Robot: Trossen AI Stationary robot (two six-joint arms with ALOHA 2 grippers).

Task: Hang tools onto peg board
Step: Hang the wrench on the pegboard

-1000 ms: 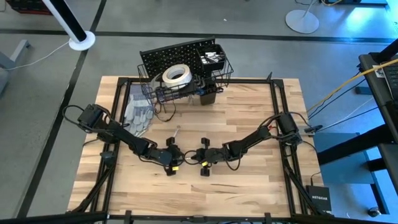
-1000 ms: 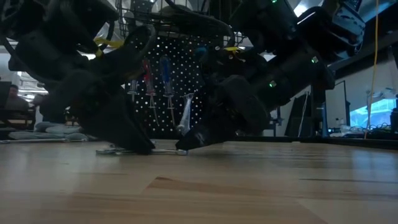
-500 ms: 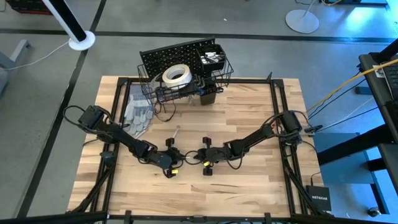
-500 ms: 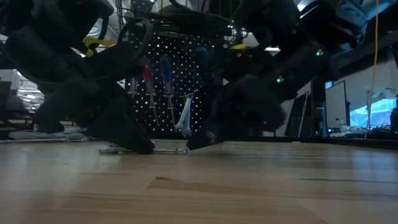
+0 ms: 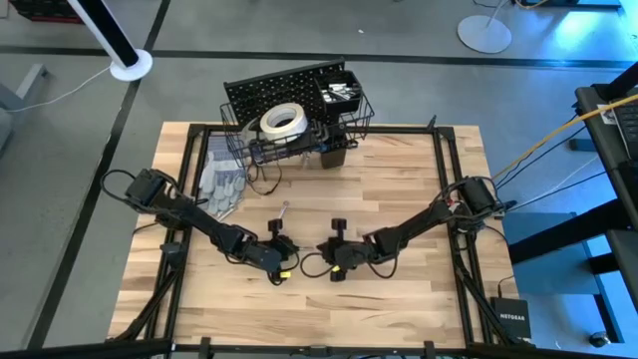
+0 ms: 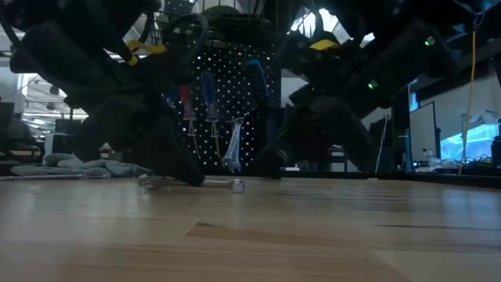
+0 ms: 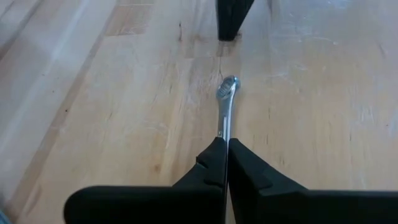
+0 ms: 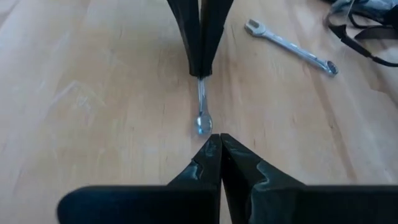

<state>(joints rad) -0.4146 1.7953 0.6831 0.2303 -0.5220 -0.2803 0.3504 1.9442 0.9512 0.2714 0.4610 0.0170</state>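
A small silver wrench lies on the wooden table between my two grippers, its ring end toward the right gripper. My left gripper is shut on its shaft. My right gripper is shut and empty, just short of the ring end and raised above the table in the low view. A second wrench lies flat farther back. The peg board stands at the far edge, with screwdrivers and a wrench hanging on it. My left gripper pinches the wrench's shaft between its two fingers, on the end away from the ring. The fingers slant down from the table's left and lie along the wrench. The wrench sticks out past the fingertips, low and about level at the table top.
A white tape roll sits in the wire basket on the peg board. Grey gloves lie at the far left of the table. Black frame rails run along the table's edges.
My right gripper has risen off the wrench's ring end and drawn back toward the table's right edge, rolling as it went. My left gripper has closed on the wrench's shaft.
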